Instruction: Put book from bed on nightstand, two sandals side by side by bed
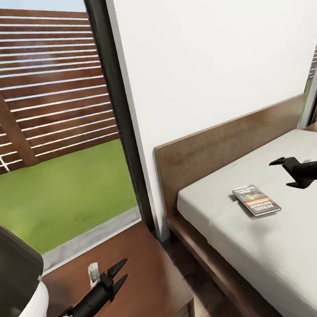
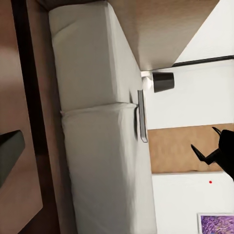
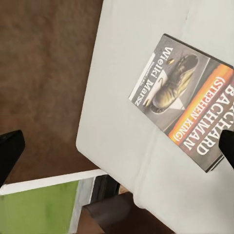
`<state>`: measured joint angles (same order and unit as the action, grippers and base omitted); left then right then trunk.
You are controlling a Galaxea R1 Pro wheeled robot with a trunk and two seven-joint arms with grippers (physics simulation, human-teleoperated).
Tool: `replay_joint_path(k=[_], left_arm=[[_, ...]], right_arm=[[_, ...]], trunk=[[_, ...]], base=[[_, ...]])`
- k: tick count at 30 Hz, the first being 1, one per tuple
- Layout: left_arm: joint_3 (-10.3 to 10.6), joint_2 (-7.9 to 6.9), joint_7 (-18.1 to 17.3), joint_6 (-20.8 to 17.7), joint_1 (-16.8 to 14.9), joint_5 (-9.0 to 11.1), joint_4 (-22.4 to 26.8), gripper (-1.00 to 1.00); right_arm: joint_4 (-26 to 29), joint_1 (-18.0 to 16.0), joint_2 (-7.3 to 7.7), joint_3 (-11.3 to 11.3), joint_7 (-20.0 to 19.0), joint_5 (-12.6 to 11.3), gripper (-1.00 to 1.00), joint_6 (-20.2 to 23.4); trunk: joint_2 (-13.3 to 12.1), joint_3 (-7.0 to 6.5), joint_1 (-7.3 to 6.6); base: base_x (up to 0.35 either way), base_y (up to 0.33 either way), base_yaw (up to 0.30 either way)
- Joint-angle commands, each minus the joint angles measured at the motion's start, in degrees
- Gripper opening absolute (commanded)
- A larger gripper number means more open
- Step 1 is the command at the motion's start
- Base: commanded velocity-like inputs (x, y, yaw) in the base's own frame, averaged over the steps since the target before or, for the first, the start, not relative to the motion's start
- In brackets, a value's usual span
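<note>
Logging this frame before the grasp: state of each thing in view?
Grey paperback book: lying flat, closed, cover up, on the mattress near the headboard; not held.
Dark brown wooden bed with off-white mattress: bare except for the book.
Dark brown wooden nightstand: glossy top.
Right gripper: fingers open, above the mattress beside the book.
Left gripper: fingers open, over the nightstand.

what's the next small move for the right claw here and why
Probably lower the open right claw toward the thin paperback book and shift it slightly nearer to the robot. The book lies flat on the off-white mattress, untouched, while the claw hovers above and just beyond it with its jaws apart, so closing now would likely grab nothing.
</note>
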<state>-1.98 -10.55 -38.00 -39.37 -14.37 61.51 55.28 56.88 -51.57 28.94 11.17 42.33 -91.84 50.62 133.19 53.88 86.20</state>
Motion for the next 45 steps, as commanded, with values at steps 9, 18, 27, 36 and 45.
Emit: replay_joint_path(k=[9, 18, 27, 36, 45], left_arm=[[-0.07, 0.03, -0.12, -0.55, -0.04, 0.79, 0.23, 1.00], [0.09, 0.59, -0.09, -0.50, -0.04, 0.95, 0.35, 1.00], [0.46, 0.77, -0.19, -0.50, -0.04, 0.97, 0.73, 1.00], [0.64, 0.79, 0.11, -0.86, -0.04, 1.04, 2.80, 1.00], [0.66, 0.86, 0.47, -2.06, -0.02, 1.20, 3.46, 1.00]], right_arm=[[-8.53, -7.19, -0.23, -3.26, 0.00, 1.55, 1.00, 0.09], [-19.95, -15.77, -0.78, -8.04, -3.43, 6.37, 1.00, -0.12], [-31.04, -24.46, -3.99, -9.04, -8.70, 18.09, 1.00, -0.22], [-32.36, -25.93, -5.04, -8.99, -12.50, 24.08, 1.00, -0.01], [-31.99, -26.02, -4.97, -8.35, -15.45, 24.80, 1.00, 0.03]], trunk=[[0.03, 0.06, -0.01], [0.03, 0.06, -0.01], [0.03, 0.06, -0.01], [0.03, 0.06, -0.01], [0.03, 0.06, -0.01]], base=[[0.000, 0.000, 0.000], [0.000, 0.000, 0.000], [0.000, 0.000, 0.000], [0.000, 0.000, 0.000], [0.000, 0.000, 0.000]])
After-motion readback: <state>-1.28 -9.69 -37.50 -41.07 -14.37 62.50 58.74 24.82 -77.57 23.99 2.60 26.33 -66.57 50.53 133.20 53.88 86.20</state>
